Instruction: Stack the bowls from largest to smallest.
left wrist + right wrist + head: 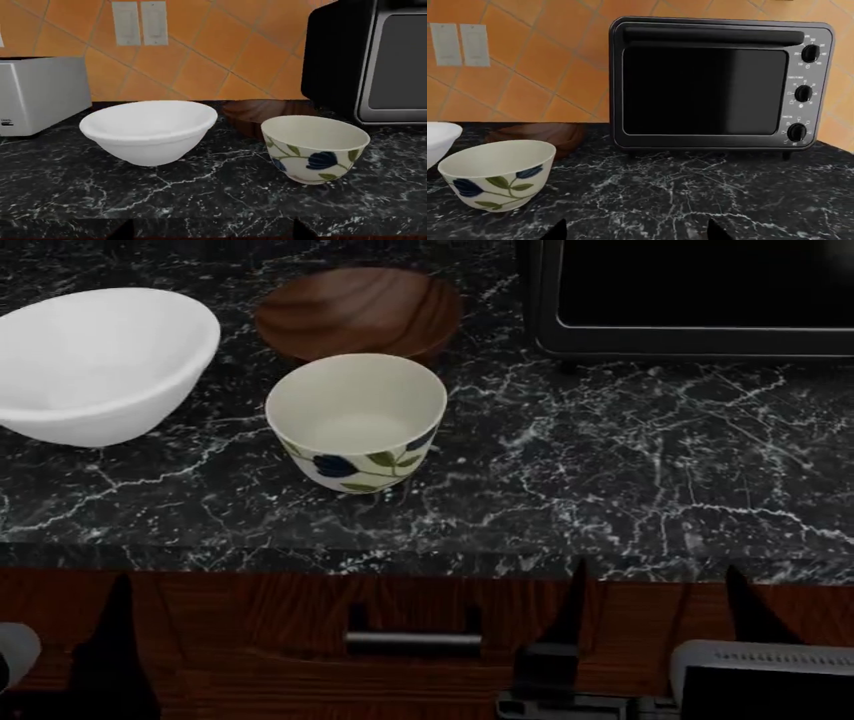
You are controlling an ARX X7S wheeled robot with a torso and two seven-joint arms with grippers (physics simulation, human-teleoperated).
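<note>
Three bowls stand apart on the black marble counter. The large white bowl is at the left. The dark wood-grain bowl is behind the small cream leaf-print bowl. In the left wrist view the white bowl is beside the cream bowl, and the wood bowl is partly hidden behind them. The cream bowl also shows in the right wrist view. My left gripper and right gripper are open and empty, low in front of the counter's front edge.
A black toaster oven stands at the back right, close to the wood bowl. A silver toaster stands left of the white bowl. A tiled wall with outlets backs the counter. A wooden drawer with a metal handle is below the edge.
</note>
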